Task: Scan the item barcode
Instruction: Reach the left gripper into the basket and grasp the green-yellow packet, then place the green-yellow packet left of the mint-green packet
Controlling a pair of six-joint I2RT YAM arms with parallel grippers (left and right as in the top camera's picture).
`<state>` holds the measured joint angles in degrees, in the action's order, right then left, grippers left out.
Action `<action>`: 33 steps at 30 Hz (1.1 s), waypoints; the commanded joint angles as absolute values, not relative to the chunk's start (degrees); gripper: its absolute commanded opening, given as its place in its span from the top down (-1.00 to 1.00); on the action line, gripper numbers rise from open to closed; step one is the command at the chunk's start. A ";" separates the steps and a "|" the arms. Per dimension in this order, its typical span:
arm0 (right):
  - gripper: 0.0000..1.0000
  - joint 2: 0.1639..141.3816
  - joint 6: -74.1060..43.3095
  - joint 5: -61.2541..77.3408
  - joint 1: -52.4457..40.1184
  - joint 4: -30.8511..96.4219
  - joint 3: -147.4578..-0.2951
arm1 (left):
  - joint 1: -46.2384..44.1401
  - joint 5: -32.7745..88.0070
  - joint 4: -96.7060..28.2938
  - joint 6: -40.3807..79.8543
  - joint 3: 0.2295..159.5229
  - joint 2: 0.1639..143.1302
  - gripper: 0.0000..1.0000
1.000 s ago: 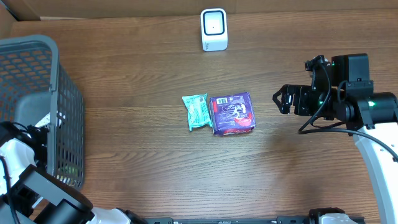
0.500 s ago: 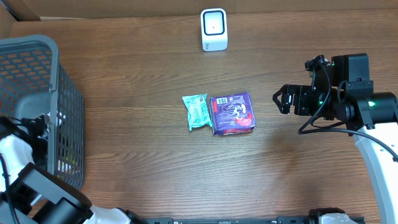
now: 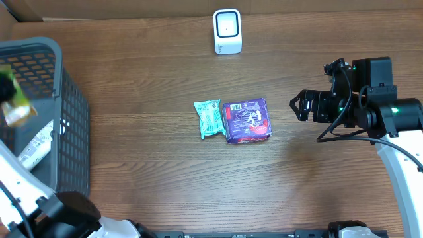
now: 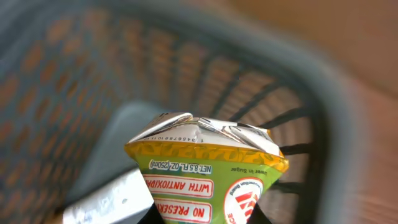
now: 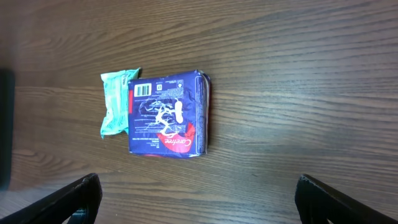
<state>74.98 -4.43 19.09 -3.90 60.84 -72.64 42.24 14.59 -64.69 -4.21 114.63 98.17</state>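
While the left gripper (image 3: 6, 86) was closed on a small green carton (image 4: 205, 168), it held it in the air above the basket (image 3: 66, 132), at the far left edge of the table (image 3: 165, 185). The folded top of the carton looked creased. A row of small digits ran below the fold, but I could not see the bars themselves.

I would judge this carton light, with thin walls that dent under a hard squeeze, and its glossy skin could slip. The 2 flat sides of the body seemed the right place to hold. The fold is weak, and the printed face must stay uncovered for the scanner (image 3: 227, 31).

The right gripper (image 3: 299, 107) stood wide open and empty over the right part of the table, just beside a purple pack (image 3: 247, 121). A green packet (image 3: 209, 118) lay touching that pack on its left.

For moving, the basket rim was the nearest edge, and the carton must come over it before it goes sideways. Between basket and scanner the wood was bare, so a path along the back of the table looked free. The 2 packets lay in the middle, well apart from the scanner, and the right arm was away from this path.
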 commanded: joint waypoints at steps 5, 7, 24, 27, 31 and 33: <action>-1.00 75.05 -4.05 18.92 -4.10 60.53 -73.01 | 25.93 16.60 -73.25 -1.08 131.63 97.27 0.92; -1.00 75.05 -4.03 18.92 -4.10 60.53 -73.01 | 20.78 16.58 -75.57 -1.08 131.76 97.30 0.92; -1.00 75.05 -4.05 18.92 -4.10 60.53 -73.01 | -9.96 8.38 -74.94 11.77 106.43 112.12 0.92; -1.00 75.05 -4.03 18.92 -4.10 60.53 -73.01 | -10.98 3.70 -72.88 18.04 103.77 116.40 0.92; -1.00 75.05 -4.03 18.92 -4.10 60.53 -73.01 | -11.53 6.22 -70.00 20.18 103.15 122.50 0.91; -1.00 75.05 -4.03 18.92 -4.10 60.53 -73.01 | -11.70 8.91 -68.97 20.10 103.15 124.66 0.91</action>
